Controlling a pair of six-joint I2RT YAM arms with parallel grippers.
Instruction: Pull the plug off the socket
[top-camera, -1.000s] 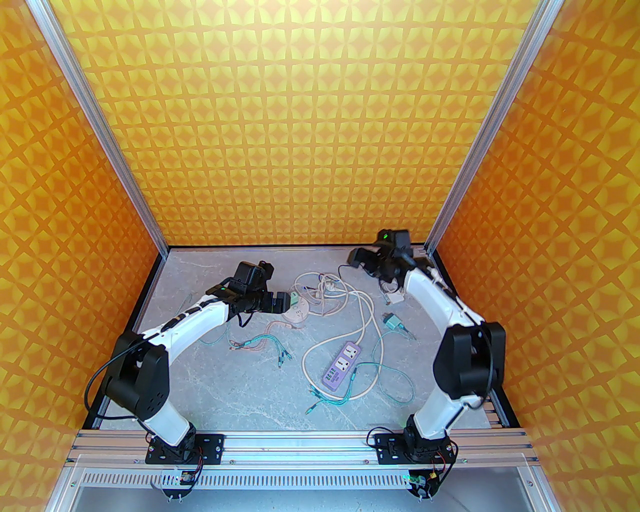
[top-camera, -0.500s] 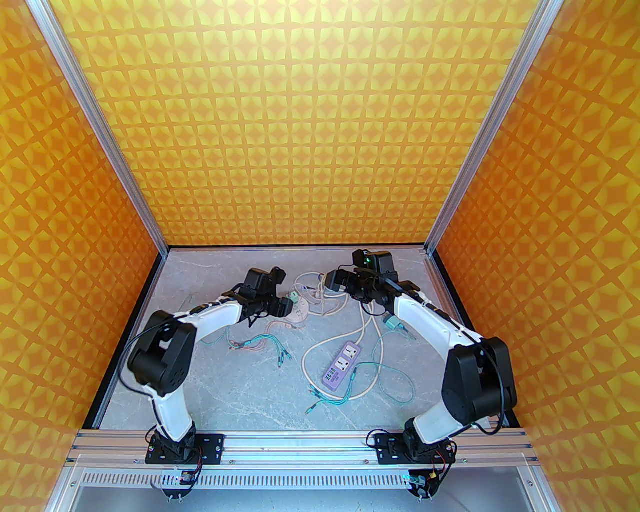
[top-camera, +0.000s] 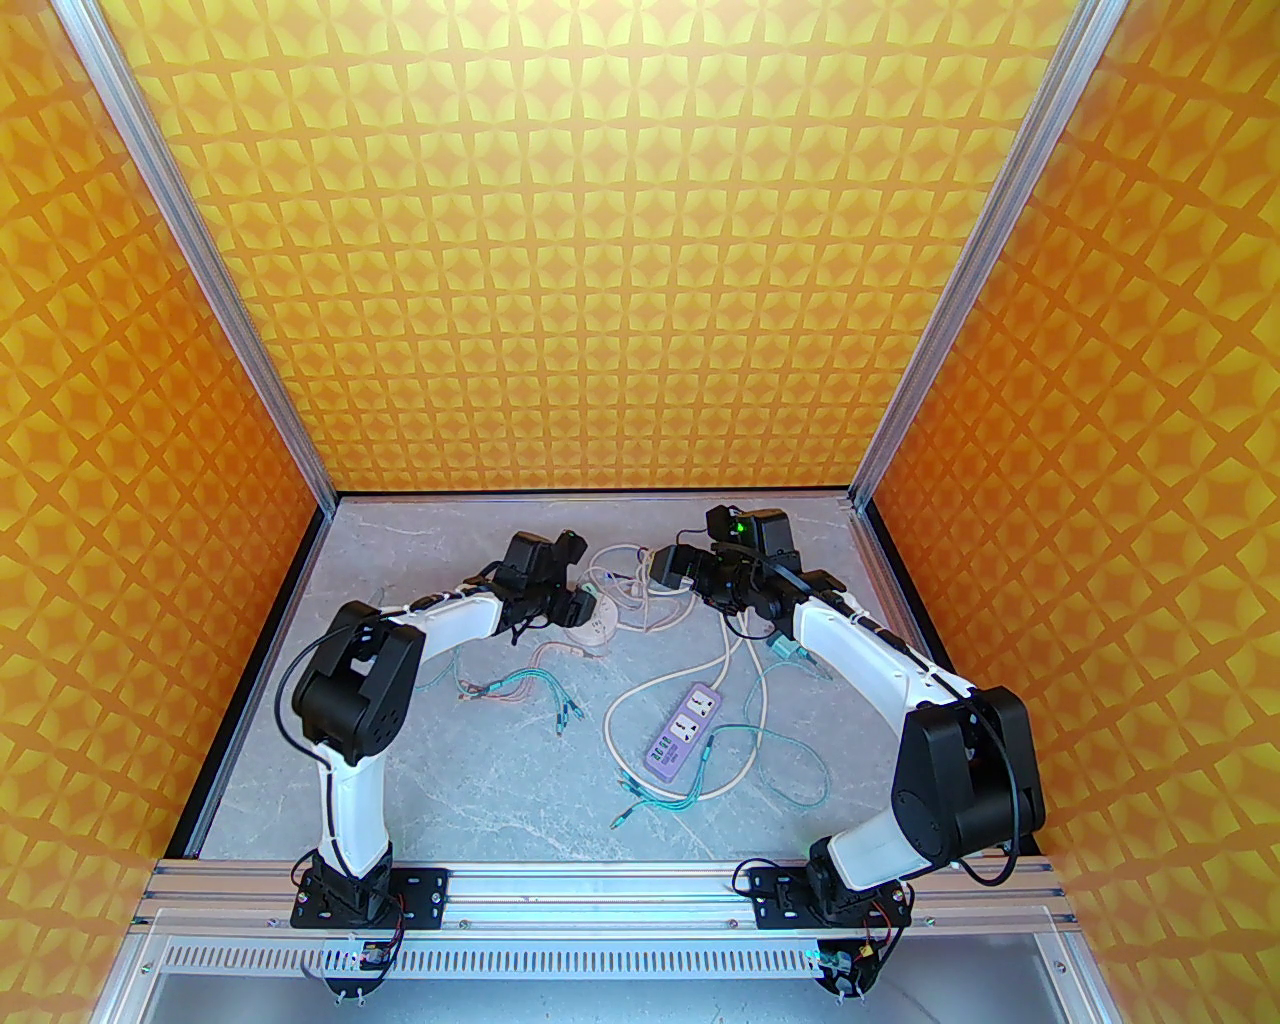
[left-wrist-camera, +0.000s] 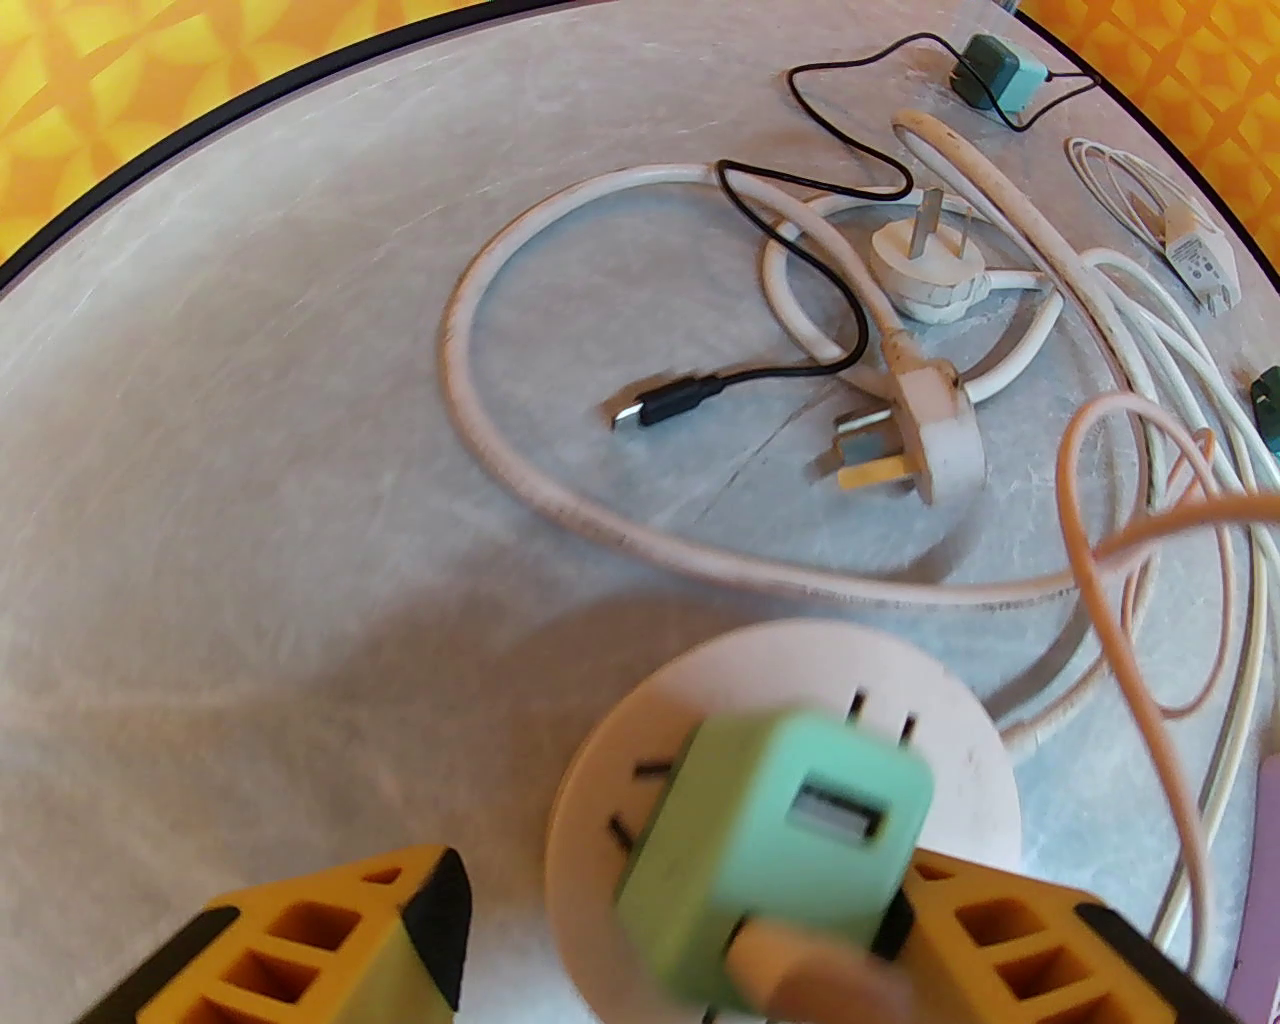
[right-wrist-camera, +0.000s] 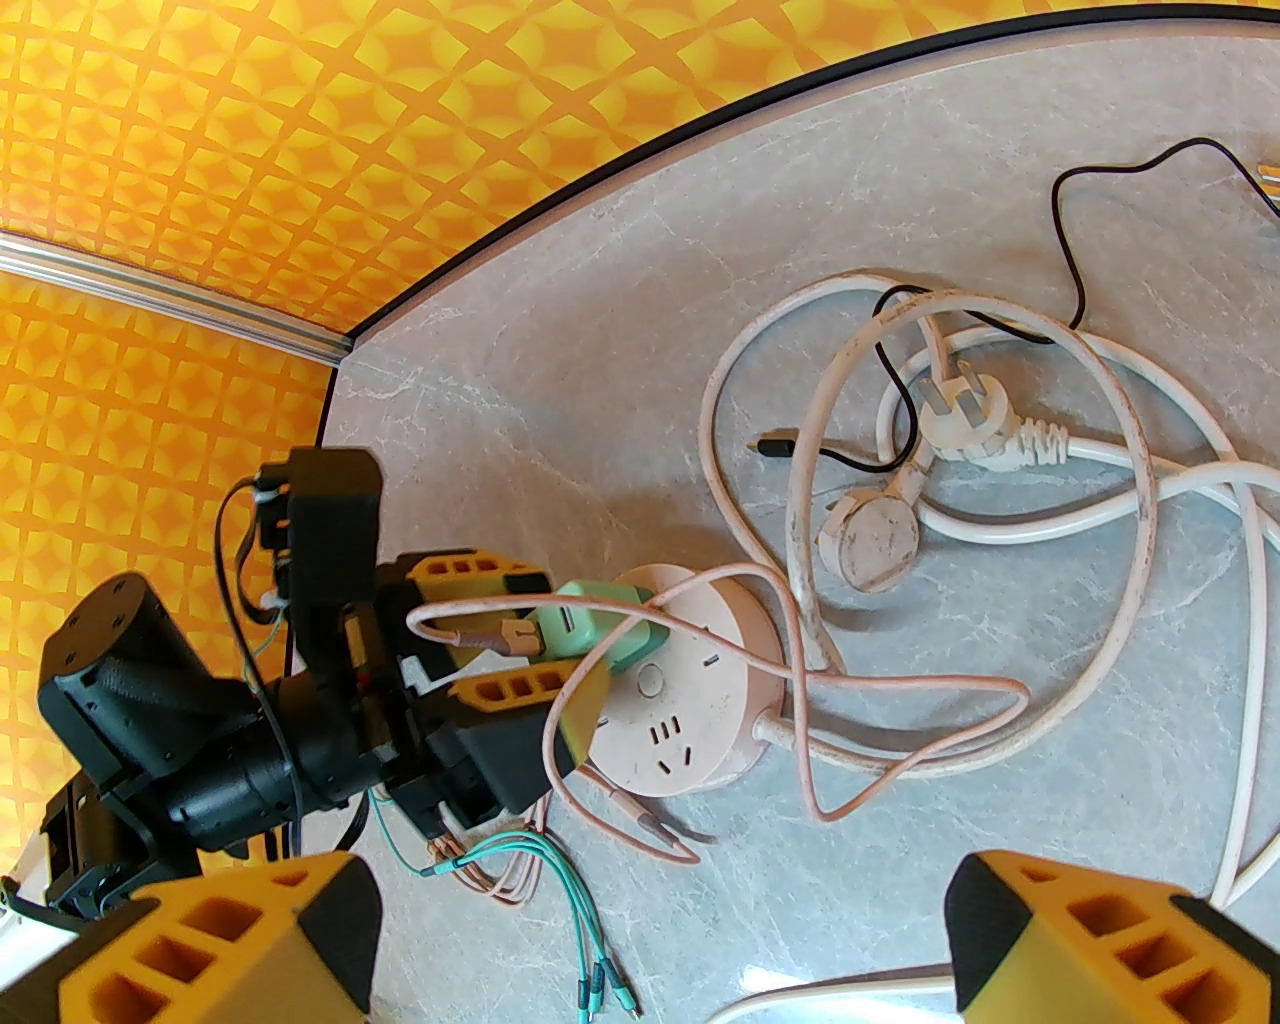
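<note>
A mint-green cube plug (left-wrist-camera: 780, 830) sits in a round pink socket (left-wrist-camera: 940, 720) on the grey table, with a pink cable coming out of its side. My left gripper (left-wrist-camera: 670, 900) straddles the plug with its jaws open. The right finger (left-wrist-camera: 1000, 930) lies against the plug, and a gap shows between the plug and the left finger (left-wrist-camera: 340, 930). In the right wrist view the plug (right-wrist-camera: 600, 620) and the socket (right-wrist-camera: 690, 720) lie ahead of my open right gripper (right-wrist-camera: 660, 940), which hovers above them holding nothing. From above, the left gripper (top-camera: 585, 605) and the right gripper (top-camera: 665, 565) face each other.
Loose white cables with two unplugged white plugs (left-wrist-camera: 930, 265) (left-wrist-camera: 935, 440) and a black USB lead (left-wrist-camera: 670, 400) lie just beyond the socket. A purple power strip (top-camera: 683, 733), a teal adapter (top-camera: 785, 645) and green multi-head cables (top-camera: 545, 690) lie nearer the bases.
The left arm reached forward over the socket and its jaws narrowed around the green plug. The right arm swung left from the back right corner toward the socket, jaws still wide.
</note>
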